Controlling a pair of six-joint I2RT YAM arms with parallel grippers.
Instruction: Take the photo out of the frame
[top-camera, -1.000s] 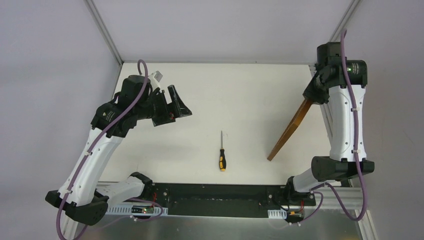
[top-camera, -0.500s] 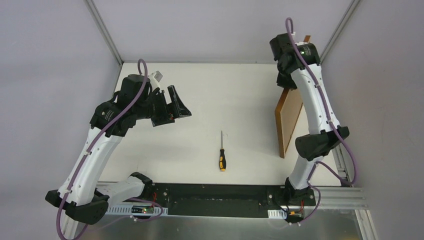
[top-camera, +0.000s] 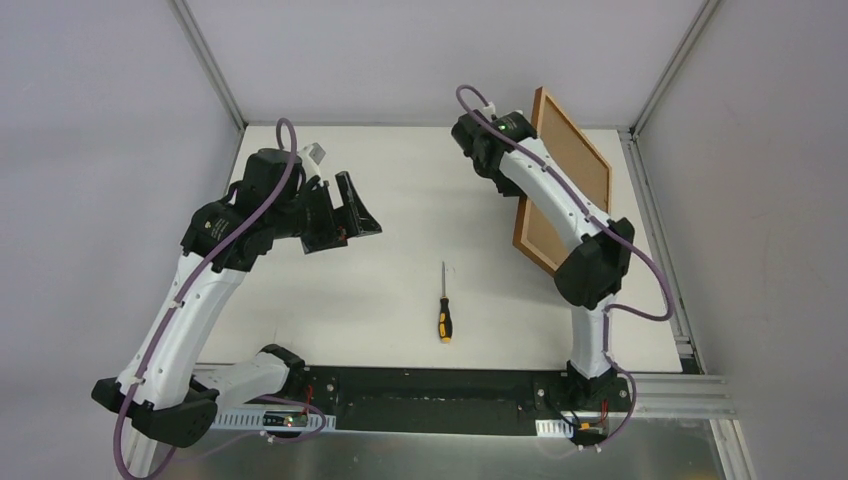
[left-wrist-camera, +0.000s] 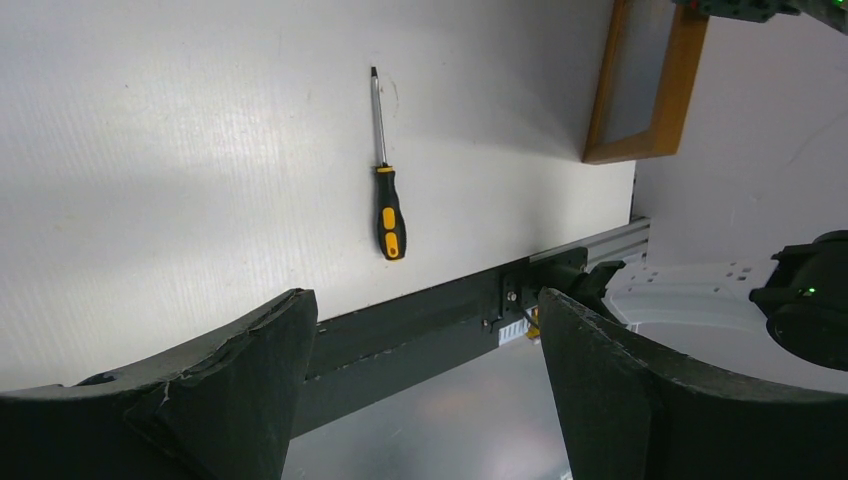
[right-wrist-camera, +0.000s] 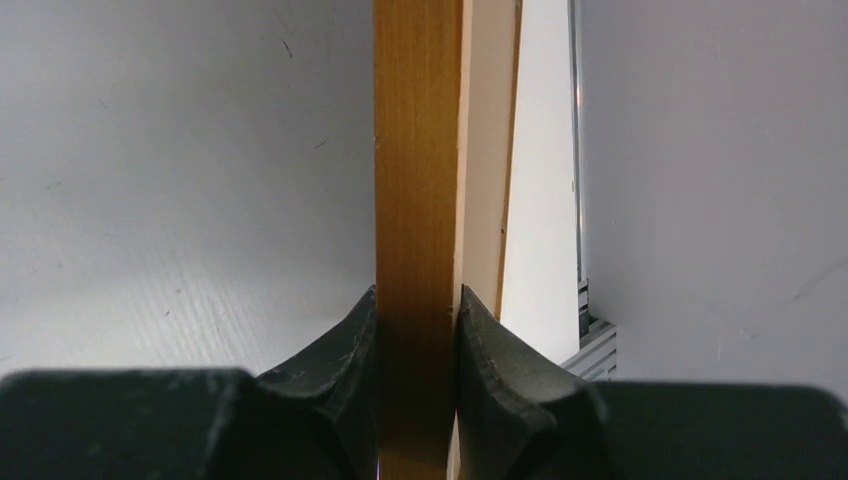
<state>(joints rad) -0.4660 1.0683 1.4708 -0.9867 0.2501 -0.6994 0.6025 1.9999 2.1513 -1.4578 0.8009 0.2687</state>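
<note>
Two black fingers of the right gripper (right-wrist-camera: 418, 300) are clamped on one rail of the thin orange-brown wooden frame (top-camera: 570, 150). It is held aloft, with its long axis running straight out beyond the fingertips and its cork-brown back upward. The photo is hidden, presumably still inside. The left gripper (left-wrist-camera: 425, 330) gapes wide and empty; the frame lies ahead to its right, well apart, past a black-and-yellow screwdriver (top-camera: 443, 310).

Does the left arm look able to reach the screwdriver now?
Likely yes. The left gripper is open and empty, the screwdriver lies alone on bare table, and the right gripper holds the frame aside.
</note>
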